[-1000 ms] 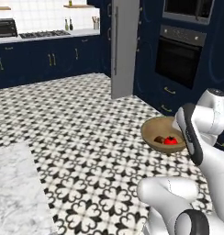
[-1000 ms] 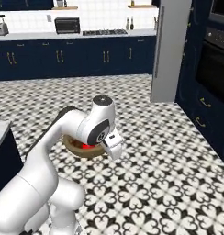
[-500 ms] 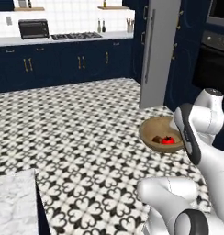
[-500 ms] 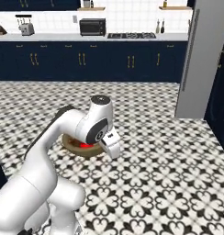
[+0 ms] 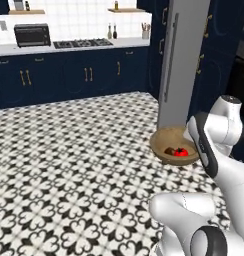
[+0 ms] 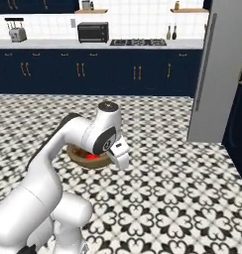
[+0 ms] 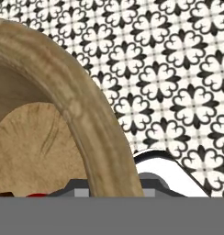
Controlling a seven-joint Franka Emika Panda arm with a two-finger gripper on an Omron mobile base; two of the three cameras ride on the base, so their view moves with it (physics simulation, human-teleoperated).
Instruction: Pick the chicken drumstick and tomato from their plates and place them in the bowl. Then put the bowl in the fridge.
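Two foods, the tomato (image 5: 180, 152) and drumstick (image 5: 169, 150), are sitting in the bowl (image 5: 166, 138), whose rim the gripper is clamping above the floor (image 5: 79, 165), near the fridge (image 5: 181, 60).

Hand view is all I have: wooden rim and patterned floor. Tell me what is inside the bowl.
Observer: The bowl holds the tomato and the chicken drumstick, side by side in the left base view.
Operator: Report where the fridge stands.
Observer: The fridge rises just beyond the bowl in the left base view, its doors shut.
Operator: Say whether the bowl rests on anything.
Observer: In the right base view the bowl hangs above the tiled floor, carried at the arm's end.
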